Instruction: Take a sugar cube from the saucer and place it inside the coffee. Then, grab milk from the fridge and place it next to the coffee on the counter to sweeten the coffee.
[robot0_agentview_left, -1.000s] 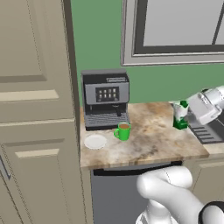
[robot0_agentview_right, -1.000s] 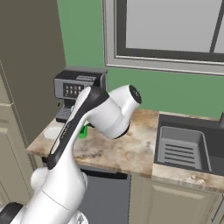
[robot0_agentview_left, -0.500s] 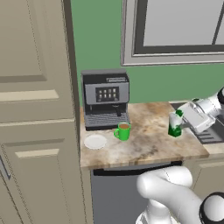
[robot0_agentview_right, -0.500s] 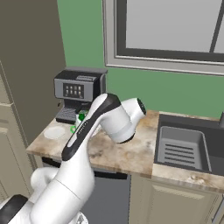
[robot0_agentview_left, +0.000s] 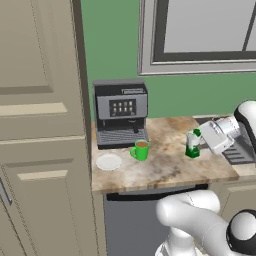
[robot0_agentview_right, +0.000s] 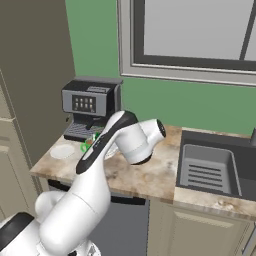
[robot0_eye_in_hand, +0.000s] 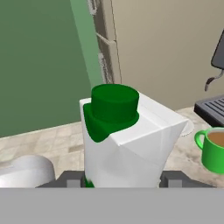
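Note:
My gripper (robot0_agentview_left: 196, 142) is shut on the milk (robot0_agentview_left: 192, 145), a white carton with a green cap, low over the right part of the counter (robot0_agentview_left: 165, 170). I cannot tell whether its base touches the stone. The hand view has the milk (robot0_eye_in_hand: 127, 148) close up between my fingers (robot0_eye_in_hand: 173, 178), and the coffee (robot0_eye_in_hand: 213, 149) to its right with brown liquid in it. The coffee (robot0_agentview_left: 140, 150) stands well left of the carton, beside the white saucer (robot0_agentview_left: 108, 161). The sugar cube is hidden, and the fridge is out of view.
A black and grey coffee machine (robot0_agentview_left: 121, 113) stands at the back of the counter behind the mug. A dark sink (robot0_agentview_right: 207, 167) lies to the right. Tall beige cabinets (robot0_agentview_left: 40, 130) close off the left side. My arm (robot0_agentview_right: 107, 150) crosses the counter.
The gripper has carried the milk leftward and lower over the counter, closer to the coffee. Mug and saucer have not moved.

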